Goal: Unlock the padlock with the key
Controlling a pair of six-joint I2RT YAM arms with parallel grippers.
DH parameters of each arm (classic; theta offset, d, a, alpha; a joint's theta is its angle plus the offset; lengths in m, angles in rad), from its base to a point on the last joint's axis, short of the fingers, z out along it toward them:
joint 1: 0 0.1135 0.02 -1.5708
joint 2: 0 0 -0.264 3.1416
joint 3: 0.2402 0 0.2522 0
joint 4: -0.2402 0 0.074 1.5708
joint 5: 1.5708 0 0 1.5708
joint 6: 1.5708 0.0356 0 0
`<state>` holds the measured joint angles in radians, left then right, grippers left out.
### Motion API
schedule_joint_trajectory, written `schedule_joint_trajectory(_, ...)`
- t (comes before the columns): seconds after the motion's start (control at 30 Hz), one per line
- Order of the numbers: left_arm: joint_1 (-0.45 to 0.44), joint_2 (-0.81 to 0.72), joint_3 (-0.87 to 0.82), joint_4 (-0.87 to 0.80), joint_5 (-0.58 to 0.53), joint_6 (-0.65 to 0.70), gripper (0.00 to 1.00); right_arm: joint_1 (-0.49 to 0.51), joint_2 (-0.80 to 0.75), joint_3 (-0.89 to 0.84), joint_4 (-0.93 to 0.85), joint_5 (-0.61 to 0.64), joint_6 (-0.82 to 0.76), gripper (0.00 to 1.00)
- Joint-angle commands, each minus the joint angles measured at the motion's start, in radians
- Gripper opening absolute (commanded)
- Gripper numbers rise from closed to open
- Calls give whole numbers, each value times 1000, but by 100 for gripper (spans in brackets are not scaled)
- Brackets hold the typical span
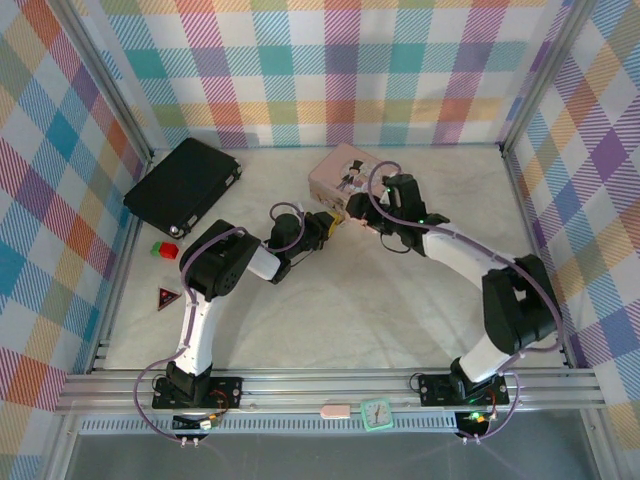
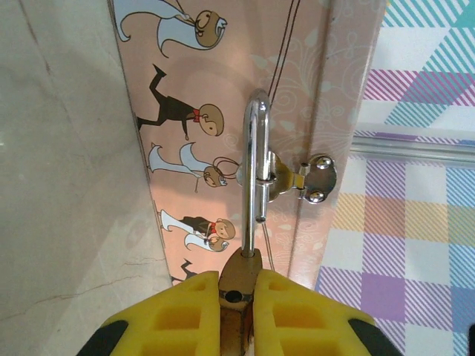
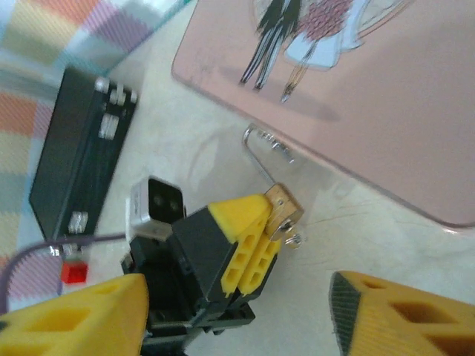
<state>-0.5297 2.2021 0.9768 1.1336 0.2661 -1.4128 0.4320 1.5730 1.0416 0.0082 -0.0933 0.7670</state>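
Padlock [image 2: 239,280], one, pinched between left fingers [image 2: 178,315], beside one pink tin [image 2: 223,59], right fingers [image 3: 74,311] spread wide

Lighting's bright and even, soft shadows on my table [image 1: 350,310]. Glare on the padlock [image 2: 252,222]; my right wrist view's pretty blurry.

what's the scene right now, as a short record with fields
left end effector: shut on padlock body
right end effector: open, holding nothing, facing the padlock
shackle: through the tin's hasp, short leg out of the body
key: possibly the silver bit at the padlock's base, too small to confirm
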Motion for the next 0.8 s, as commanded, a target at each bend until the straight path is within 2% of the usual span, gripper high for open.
schedule_joint_trajectory(0.0,0,-15,-3,-5,-27,36,0,-27,-34,-28,-124,159,-8,78)
schedule_joint_trajectory(0.1,-3,-27,-10,-21,-61,53,0,-50,-15,-23,-134,234,0,84)
schedule_joint_trajectory(0.17,-5,-29,-13,-26,-92,52,0,-66,24,-8,-116,234,1,86)
schedule_joint_trajectory(0.43,-23,-32,12,-48,-202,55,0,-78,194,70,-62,249,53,86)
schedule_joint_trajectory(0.77,-24,-42,12,-9,-293,45,0,-88,274,79,-53,251,127,85)
